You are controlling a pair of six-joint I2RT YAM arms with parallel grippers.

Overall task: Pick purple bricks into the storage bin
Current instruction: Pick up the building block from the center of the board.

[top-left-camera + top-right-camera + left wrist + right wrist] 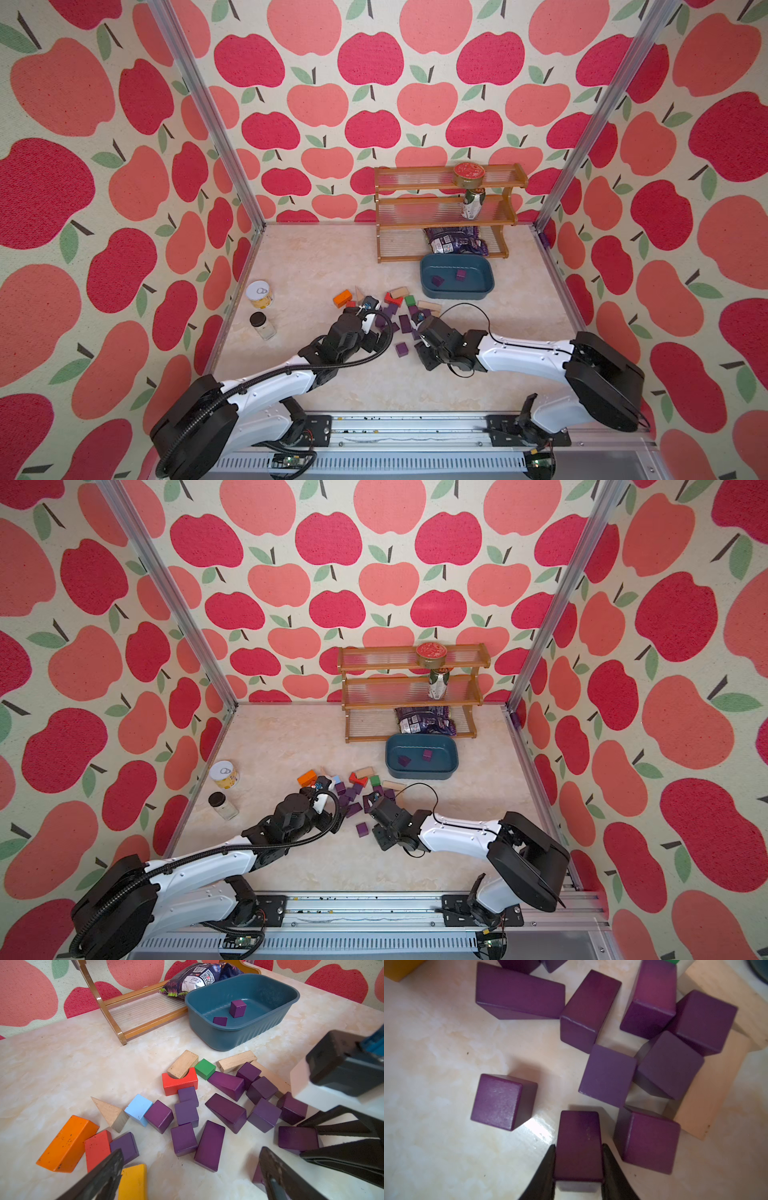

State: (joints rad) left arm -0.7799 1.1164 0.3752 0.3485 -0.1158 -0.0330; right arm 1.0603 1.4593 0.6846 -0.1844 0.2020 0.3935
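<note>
Several purple bricks [209, 1145] lie in a loose pile on the marbled table, in both top views [405, 322] between the two arms. My right gripper [579, 1147] is shut on one purple brick [578, 1136], a narrow cuboid held low over the table at the pile's near edge. A lone purple cube [402, 349] sits just left of it. My left gripper [191, 1153] hangs open over the pile's left side with nothing between its fingers. The storage bin [457, 293], a teal tub, stands behind the pile with two purple bricks [437, 281] inside.
Orange [342, 298], red, green, yellow, light-blue and tan blocks are mixed into the pile. A wooden shelf rack [444, 224] with a tin, a can and a snack bag stands behind the bin. A can [259, 294] and a jar [262, 325] stand at the table's left.
</note>
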